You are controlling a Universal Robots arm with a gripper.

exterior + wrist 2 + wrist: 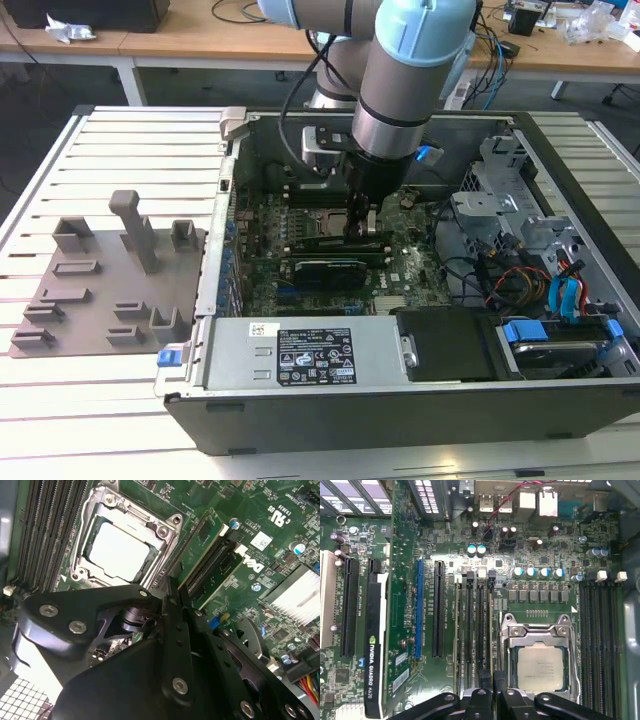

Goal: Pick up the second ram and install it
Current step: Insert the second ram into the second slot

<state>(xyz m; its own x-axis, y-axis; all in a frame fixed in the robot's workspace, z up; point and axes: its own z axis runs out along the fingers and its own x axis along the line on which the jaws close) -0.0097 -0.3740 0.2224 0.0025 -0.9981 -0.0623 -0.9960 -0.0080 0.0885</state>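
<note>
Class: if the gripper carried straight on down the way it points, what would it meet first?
Probably the memory slots beside the CPU socket; the gripper hangs just above them, though depth is unclear.

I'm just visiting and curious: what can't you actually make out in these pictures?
Exterior view: the arm hides where the gripper meets the motherboard.
Second wrist view: the gripper covers one end of the green memory stick, so its seating is unclear.
First wrist view: the gripper hides one end of the memory slots.

Matt black plastic gripper, shiny metal CPU socket, glossy green motherboard.
</note>
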